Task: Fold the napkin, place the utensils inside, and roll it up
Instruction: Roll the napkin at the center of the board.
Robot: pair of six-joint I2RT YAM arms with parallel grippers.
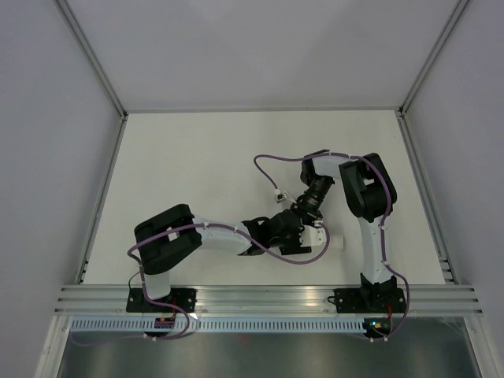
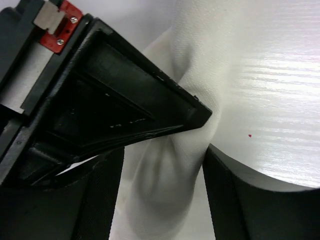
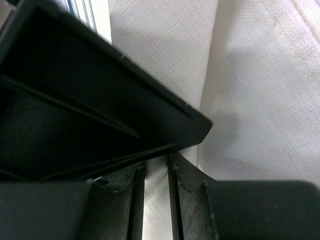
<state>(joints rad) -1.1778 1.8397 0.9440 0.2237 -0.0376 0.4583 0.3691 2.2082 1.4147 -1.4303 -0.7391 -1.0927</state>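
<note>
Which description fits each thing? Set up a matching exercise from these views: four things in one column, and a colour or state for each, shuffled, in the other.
Things:
1 napkin
2 cable
3 right gripper
4 rail

Descriptions:
A purple
B silver, along the table's near edge
C white
D black, clamped on cloth

Pairs: 1-C, 2-A, 3-D, 4-B

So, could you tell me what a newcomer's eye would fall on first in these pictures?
Near the front middle of the table, the left tool and right tool meet, almost touching, over a small white end of the napkin. In both wrist views the black fingers fill much of the frame, the right ones pinching bunched white cloth.
</note>
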